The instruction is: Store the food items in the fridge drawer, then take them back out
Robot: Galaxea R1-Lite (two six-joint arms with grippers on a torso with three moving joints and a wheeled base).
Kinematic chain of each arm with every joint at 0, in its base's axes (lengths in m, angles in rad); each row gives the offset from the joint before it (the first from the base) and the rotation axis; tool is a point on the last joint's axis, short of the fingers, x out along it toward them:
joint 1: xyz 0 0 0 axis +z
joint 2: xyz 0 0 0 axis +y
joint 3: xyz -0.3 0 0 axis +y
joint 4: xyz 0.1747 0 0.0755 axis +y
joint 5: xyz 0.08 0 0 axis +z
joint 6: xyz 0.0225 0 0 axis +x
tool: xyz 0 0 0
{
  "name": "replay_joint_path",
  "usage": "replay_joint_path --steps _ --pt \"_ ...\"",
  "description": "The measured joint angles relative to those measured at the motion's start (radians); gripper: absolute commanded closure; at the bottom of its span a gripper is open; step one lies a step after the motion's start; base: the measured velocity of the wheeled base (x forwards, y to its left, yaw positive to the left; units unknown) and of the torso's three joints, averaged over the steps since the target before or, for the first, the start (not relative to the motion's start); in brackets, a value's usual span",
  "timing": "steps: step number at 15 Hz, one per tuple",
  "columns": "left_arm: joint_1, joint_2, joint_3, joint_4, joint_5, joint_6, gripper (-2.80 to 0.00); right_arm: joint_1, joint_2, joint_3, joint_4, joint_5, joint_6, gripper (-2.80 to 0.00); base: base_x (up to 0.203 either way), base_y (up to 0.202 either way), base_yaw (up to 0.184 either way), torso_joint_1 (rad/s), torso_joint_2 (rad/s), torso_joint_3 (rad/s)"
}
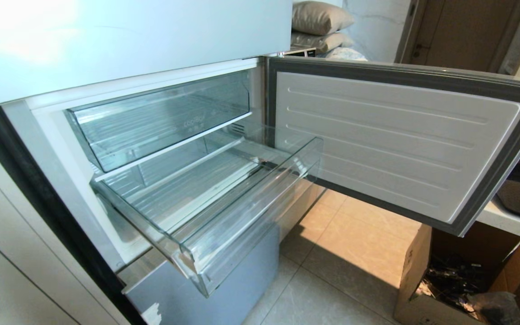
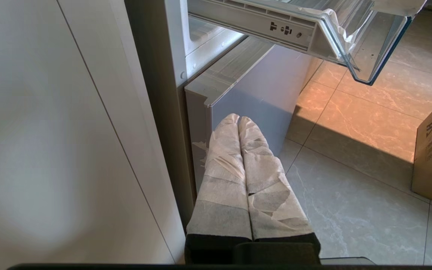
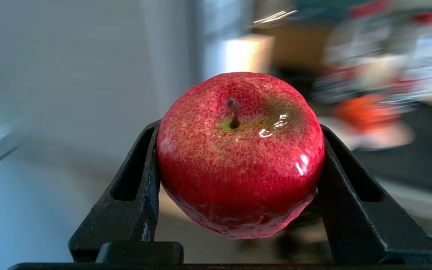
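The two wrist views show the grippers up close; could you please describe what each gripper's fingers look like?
The left gripper has two long fingers wrapped in whitish, wrinkled tape or cloth that tapers to rounded tips, with black bases below. The right gripper has bare matte black fingers, angular and widening toward the base, each with a cut-out slot in its side. No cables or markings are visible.

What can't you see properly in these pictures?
- Right wrist view: everything behind the apple is blurred.
- Head view: neither arm shows, so where the apple is relative to the drawer can't be told.
- Left wrist view: the drawer is cut off by the top edge, its inside hidden.
- Head view: box contents too dark.
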Motion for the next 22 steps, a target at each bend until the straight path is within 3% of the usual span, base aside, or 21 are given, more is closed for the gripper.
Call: replay_joint_path --steps 2,4,6,9,13,18,22 --pt "0.0 0.0 0.0 0.0 0.0 0.0 0.0 0.219 -0.176 0.149 0.139 -0.006 -0.007 0.0 0.0 0.0 0.0 0.0 0.0 0.0" --pt "0.0 0.0 0.0 0.0 0.0 0.0 0.0 0.327 -0.333 0.314 0.25 -0.012 -0.039 0.0 0.0 0.0 0.0 0.0 0.0 0.0" --pt "0.0 0.0 0.0 0.0 0.0 0.0 0.0 0.379 -0.495 0.409 0.367 -0.031 -0.079 0.0 0.0 0.0 0.0 0.0 0.0 0.0" --pt "0.0 0.0 0.0 0.0 0.0 0.0 0.0 0.414 -0.689 0.444 0.515 -0.066 -0.119 0.0 0.0 0.0 0.0 0.0 0.0 0.0" --pt "0.0 0.0 0.0 0.0 -0.001 0.001 0.0 0.434 -0.854 0.45 0.533 -0.071 -0.143 0.0 0.0 0.0 0.0 0.0 0.0 0.0" --pt "0.0 0.0 0.0 -0.001 -0.001 0.001 0.0 0.437 -0.893 0.452 0.531 -0.093 -0.049 0.0 0.0 0.0 0.0 0.0 0.0 0.0" --pt "-0.001 0.0 0.0 -0.002 -0.002 0.002 0.0 0.437 -0.896 0.452 0.531 -0.095 -0.034 0.0 -0.002 -0.001 0.049 0.001 0.0 0.001"
